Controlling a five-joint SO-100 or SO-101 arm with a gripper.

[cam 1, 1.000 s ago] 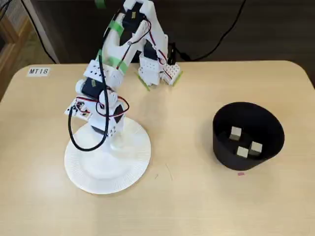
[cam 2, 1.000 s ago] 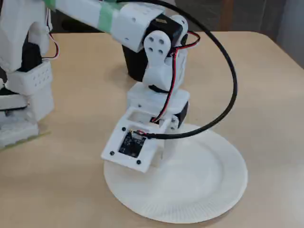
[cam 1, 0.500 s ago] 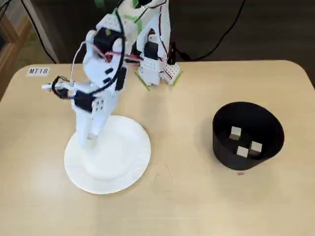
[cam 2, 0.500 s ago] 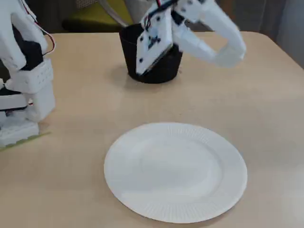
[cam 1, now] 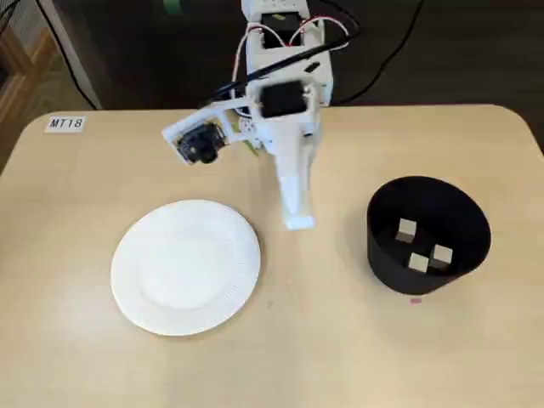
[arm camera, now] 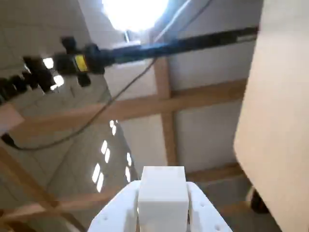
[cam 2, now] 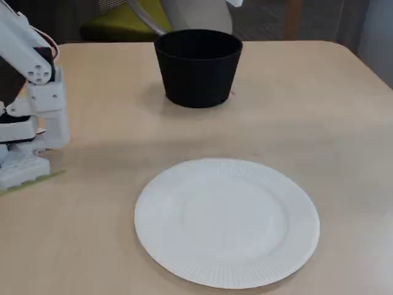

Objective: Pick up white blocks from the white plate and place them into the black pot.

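Three white blocks [cam 1: 418, 246] are observed inside the black pot [cam 1: 387, 255] in a fixed view, lying on its floor close together, two nearly touching and one just behind them. The pot is recorded as matte black, with tall, slightly flaring walls; its interior is hidden in the other fixed view [cam 2: 198, 70]. The white plate [cam 1: 242, 251] is seen bare in both fixed views [cam 2: 295, 246], its rim ribbed, well apart from the pot. The blocks are noted as small, plain, off-white cubes. Both containers stand on a light wooden table [cam 1: 76, 340] with rounded corners, on which a label [cam 1: 66, 124] reading "MT18" is fixed near one corner. The gripper [cam 1: 297, 219] is held folded, nearly level, between plate and pot, above the table. In the wrist view wooden beams [arm camera: 164, 106], a bright ceiling light [arm camera: 135, 12] and a black camera boom [arm camera: 159, 48] are recorded. No block is seen at the fingers; they are slightly parted.
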